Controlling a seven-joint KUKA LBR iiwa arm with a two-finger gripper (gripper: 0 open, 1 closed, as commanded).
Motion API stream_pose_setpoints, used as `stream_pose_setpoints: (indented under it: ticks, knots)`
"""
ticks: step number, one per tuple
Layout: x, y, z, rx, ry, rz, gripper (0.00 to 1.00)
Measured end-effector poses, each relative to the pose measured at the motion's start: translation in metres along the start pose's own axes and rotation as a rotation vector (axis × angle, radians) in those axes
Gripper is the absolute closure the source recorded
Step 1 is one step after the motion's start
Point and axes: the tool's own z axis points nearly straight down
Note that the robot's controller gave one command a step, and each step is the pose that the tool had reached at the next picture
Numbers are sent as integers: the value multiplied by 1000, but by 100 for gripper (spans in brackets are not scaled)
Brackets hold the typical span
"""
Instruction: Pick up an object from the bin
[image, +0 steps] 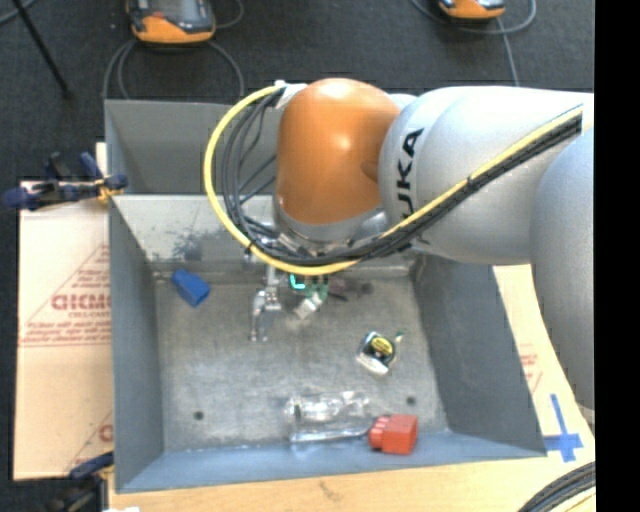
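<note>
Grey bin (135, 330) lies open in the middle, blue block (190, 288) near its back wall.

A grey metal bin (135, 330) holds a few small loose things, spread apart on its floor. A blue block (190, 288) lies tilted at the far left, close to the far wall. At the middle of the far side lies a small white and green piece (308, 303), with a dark piece (350, 290) just to its right; what kind of thing either is cannot be told. Right of centre lies a small yellow, black and silver thing (377, 351). At the near side a clear plastic piece (322, 415) lies flat, with a red block (393, 434) just beside it on the right.
</note>
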Motion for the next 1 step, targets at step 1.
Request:
stream_pose_setpoints:
  ticks: [1]
  knots:
    - [-30,-63,91,3,-2,-352,0]
